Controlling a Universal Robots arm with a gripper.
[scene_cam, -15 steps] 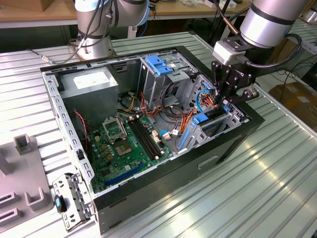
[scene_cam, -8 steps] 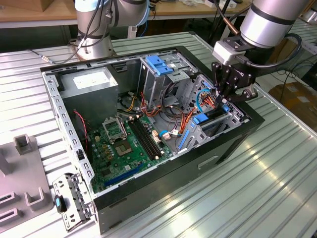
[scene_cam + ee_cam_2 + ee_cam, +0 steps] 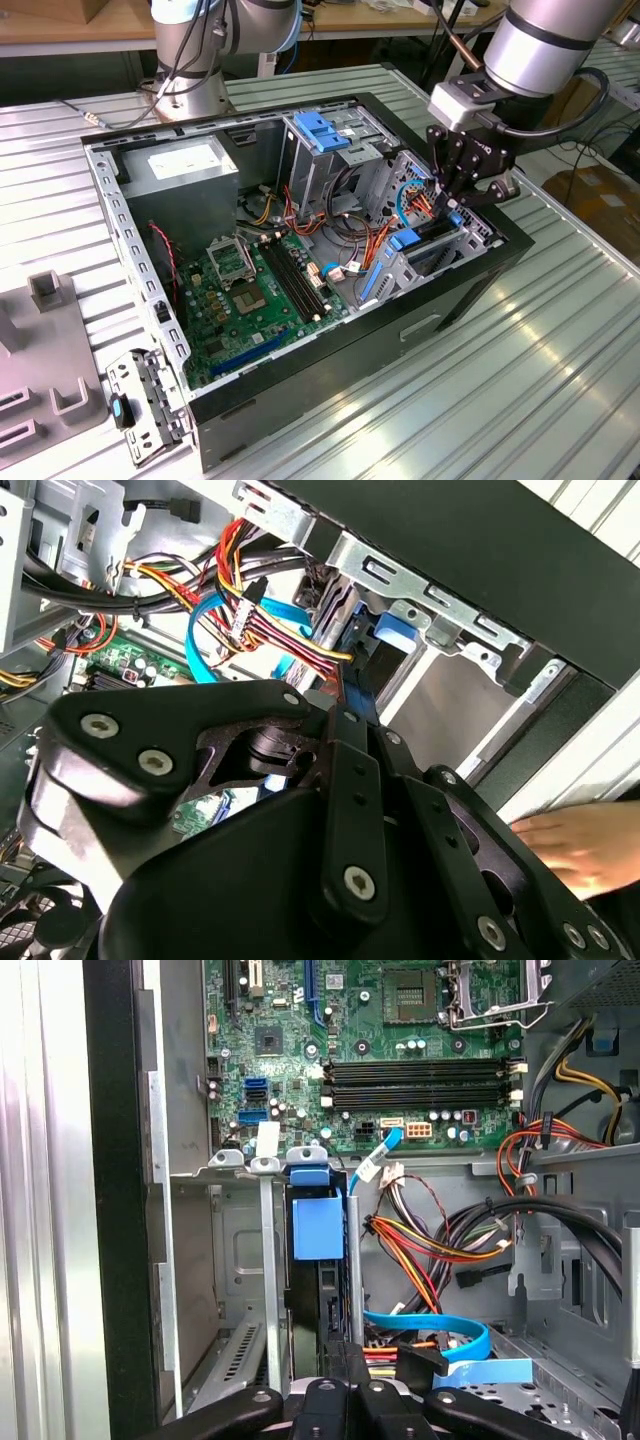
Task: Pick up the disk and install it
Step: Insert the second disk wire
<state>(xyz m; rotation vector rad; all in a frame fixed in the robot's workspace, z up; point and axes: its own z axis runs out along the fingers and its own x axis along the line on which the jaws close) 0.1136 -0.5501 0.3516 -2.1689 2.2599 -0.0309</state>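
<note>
Ribbed bare-metal table (image 3: 560, 350) (dull sheen), glossy blue plastic rail (image 3: 318, 1226)

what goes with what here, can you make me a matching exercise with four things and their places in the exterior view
Things:
1. end effector
2. grey power supply box
3. motherboard
4. loose metal bracket

Places:
A. on the floor of the open case
B. on the table outside the case, near its corner on the exterior view's left
C. in the case's far corner, white sticker on top
D. down at the drive bay on the exterior view's right

Pairs: 1-D, 2-C, 3-A, 4-B
</note>
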